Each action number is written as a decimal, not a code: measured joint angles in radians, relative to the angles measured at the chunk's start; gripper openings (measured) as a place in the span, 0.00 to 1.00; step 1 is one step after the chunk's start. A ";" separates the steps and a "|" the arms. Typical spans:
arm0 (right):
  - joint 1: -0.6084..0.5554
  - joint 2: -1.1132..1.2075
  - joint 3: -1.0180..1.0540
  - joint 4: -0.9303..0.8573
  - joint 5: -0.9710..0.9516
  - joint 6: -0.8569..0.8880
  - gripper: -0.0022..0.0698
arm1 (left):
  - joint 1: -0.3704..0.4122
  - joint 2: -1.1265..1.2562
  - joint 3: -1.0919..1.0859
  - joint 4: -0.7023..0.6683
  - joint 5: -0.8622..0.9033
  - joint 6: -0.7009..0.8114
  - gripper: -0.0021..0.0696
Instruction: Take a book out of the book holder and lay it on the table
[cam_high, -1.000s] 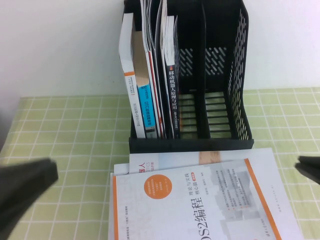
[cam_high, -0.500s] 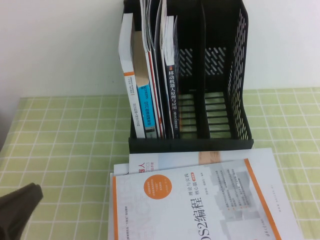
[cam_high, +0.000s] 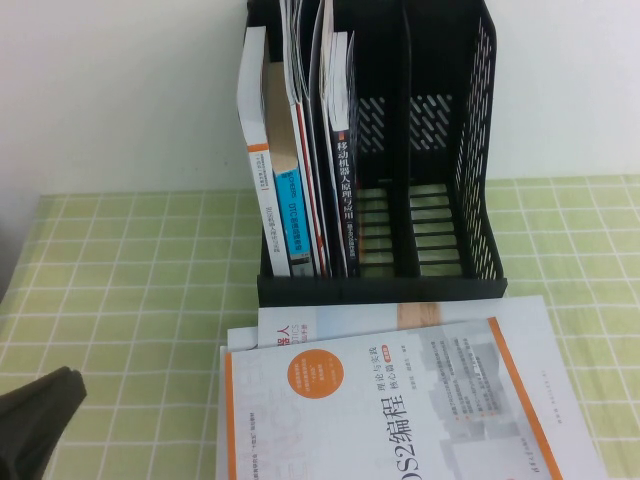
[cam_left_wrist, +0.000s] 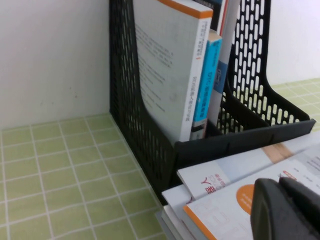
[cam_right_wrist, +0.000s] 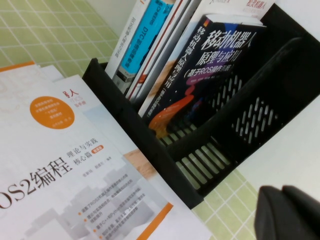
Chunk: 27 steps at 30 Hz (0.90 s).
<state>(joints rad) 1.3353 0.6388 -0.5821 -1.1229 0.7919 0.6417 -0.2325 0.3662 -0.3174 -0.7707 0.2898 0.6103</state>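
The black book holder (cam_high: 440, 150) stands upright at the back of the green checked table (cam_high: 130, 260). Several books (cam_high: 290, 170) stand in its left and middle slots, a dark-covered one (cam_right_wrist: 210, 65) innermost; the right slot holds nothing. A stack of books lies flat in front of the holder, topped by a white book with orange trim (cam_high: 400, 400). My left gripper (cam_high: 55, 390) sits low at the near left corner, shut and holding nothing, beside the stack's edge (cam_left_wrist: 280, 187). My right gripper (cam_right_wrist: 281, 192) is shut and empty, off to the holder's right side, outside the high view.
A white wall runs right behind the holder (cam_left_wrist: 135, 115). Bare green cloth (cam_left_wrist: 60, 165) spreads to the left of the holder and the stack. A narrower strip of cloth (cam_high: 580, 240) shows on the right.
My left gripper has drawn back toward the near left corner. My right gripper has slid out of the high view at the right edge. The books have not moved.
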 joint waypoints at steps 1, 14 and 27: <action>0.000 0.000 0.000 0.000 -0.002 0.002 0.03 | 0.000 0.000 0.000 0.000 0.009 0.000 0.03; 0.000 0.000 0.002 -0.001 -0.006 0.004 0.03 | 0.000 -0.056 0.058 0.073 -0.049 -0.025 0.03; 0.000 0.000 0.002 -0.001 -0.006 0.012 0.03 | 0.020 -0.343 0.340 0.451 -0.205 -0.419 0.03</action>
<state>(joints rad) 1.3353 0.6388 -0.5805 -1.1236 0.7859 0.6534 -0.2121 0.0236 0.0224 -0.3196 0.0853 0.1913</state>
